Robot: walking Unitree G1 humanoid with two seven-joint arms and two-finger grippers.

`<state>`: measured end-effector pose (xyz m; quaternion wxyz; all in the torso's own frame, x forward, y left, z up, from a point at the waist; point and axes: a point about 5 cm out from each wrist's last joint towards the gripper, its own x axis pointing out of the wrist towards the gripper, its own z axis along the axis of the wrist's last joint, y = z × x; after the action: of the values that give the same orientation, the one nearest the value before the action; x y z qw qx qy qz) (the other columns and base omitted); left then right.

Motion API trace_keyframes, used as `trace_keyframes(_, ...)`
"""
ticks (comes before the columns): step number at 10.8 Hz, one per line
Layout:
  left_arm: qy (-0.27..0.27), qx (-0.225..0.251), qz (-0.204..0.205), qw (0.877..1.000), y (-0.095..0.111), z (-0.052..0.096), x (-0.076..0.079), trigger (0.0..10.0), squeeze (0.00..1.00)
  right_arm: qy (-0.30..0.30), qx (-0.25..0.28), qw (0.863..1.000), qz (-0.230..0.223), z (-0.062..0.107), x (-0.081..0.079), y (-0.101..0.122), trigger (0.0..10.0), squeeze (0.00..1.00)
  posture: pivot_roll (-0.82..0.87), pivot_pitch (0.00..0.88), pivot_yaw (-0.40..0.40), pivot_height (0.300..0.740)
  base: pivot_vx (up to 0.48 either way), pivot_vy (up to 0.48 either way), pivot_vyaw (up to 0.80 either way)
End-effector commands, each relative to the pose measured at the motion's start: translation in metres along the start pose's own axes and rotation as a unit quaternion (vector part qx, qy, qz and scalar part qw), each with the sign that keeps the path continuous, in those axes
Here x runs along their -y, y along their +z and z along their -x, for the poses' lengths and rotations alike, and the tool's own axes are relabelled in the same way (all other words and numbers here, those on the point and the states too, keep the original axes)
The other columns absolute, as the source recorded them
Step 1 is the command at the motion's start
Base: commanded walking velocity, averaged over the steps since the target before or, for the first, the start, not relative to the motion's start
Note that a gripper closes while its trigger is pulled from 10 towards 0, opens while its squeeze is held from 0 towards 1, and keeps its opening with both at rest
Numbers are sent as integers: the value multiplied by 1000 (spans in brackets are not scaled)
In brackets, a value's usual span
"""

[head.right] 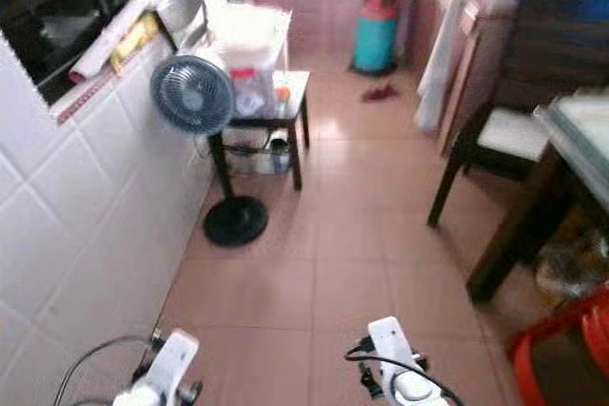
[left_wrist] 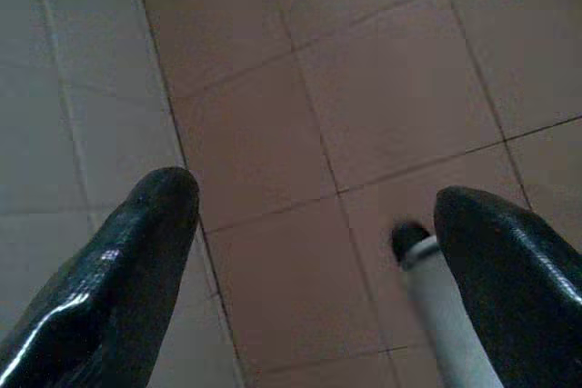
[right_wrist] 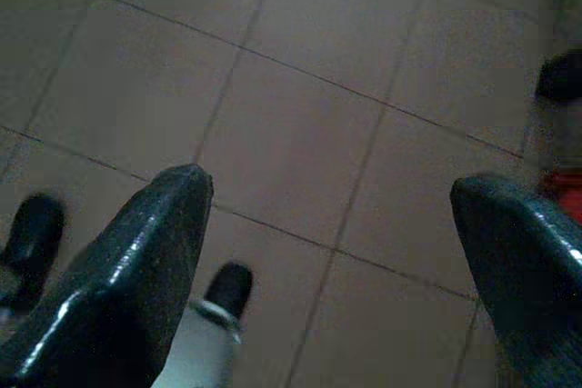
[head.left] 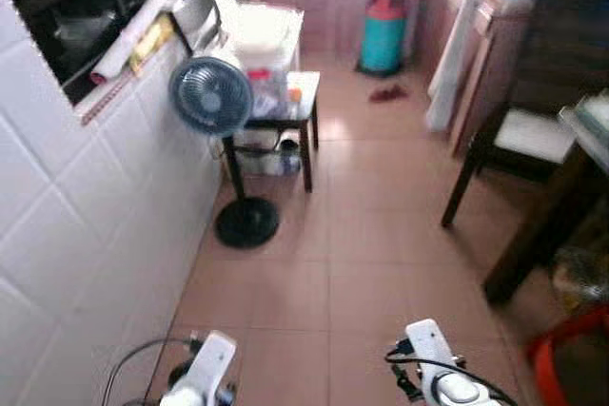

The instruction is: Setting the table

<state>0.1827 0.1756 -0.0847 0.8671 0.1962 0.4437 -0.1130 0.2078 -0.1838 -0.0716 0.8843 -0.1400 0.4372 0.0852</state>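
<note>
The dining table [head.left: 592, 126] stands at the right edge, dark-legged with a pale glassy top, and a dark wooden chair [head.left: 519, 137] with a white seat is beside it. Both my arms hang low in front of me, the left arm [head.left: 206, 372] near the tiled wall and the right arm [head.left: 440, 365] toward the table. In the left wrist view my left gripper [left_wrist: 314, 202] is open over the reddish floor tiles, with nothing between its fingers. My right gripper [right_wrist: 332, 188] is also open and empty above the floor.
A standing fan [head.left: 211, 95] and a dark wooden chair [head.left: 290, 113] loaded with plastic containers line the white tiled wall [head.left: 76, 235] on the left. A teal cylinder [head.left: 383, 30] stands far ahead. A red stool [head.left: 561, 358] is near my right arm. Floor runs open down the middle.
</note>
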Motion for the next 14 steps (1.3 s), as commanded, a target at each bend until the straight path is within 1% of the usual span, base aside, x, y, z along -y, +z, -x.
trace_keyframes(1,17,-13,-3,1000,-7,2,-14,10000,0,15,16,1000,-2,-3,-11,12,10000,0,-42,0,30,740,292,304,0)
trace_keyframes(5,15,-11,-4,1000,-4,1,-13,10000,0,10,10,1000,1,-3,-11,11,10000,0,-49,0,31,740,252,389,0)
trace_keyframes(6,14,-12,-6,1000,-4,1,-13,10000,0,9,9,1000,2,-3,-11,11,10000,0,-49,0,31,740,0,405,0)
trace_keyframes(8,17,-10,2,1000,-4,1,-13,10000,0,8,8,1000,3,-3,-11,11,10000,0,-46,0,29,740,0,0,0)
trace_keyframes(10,26,-16,15,999,-5,1,-14,10000,0,14,7,1000,15,-3,-11,13,10000,0,-25,0,4,740,0,0,0)
trace_keyframes(11,28,-16,25,999,-5,1,-14,10000,0,20,7,999,32,-3,-11,14,10000,0,-7,0,-21,740,0,0,0)
trace_keyframes(14,38,-21,49,998,-5,1,-15,10000,0,28,9,998,63,-4,-10,17,10000,0,36,0,-72,740,0,0,0)
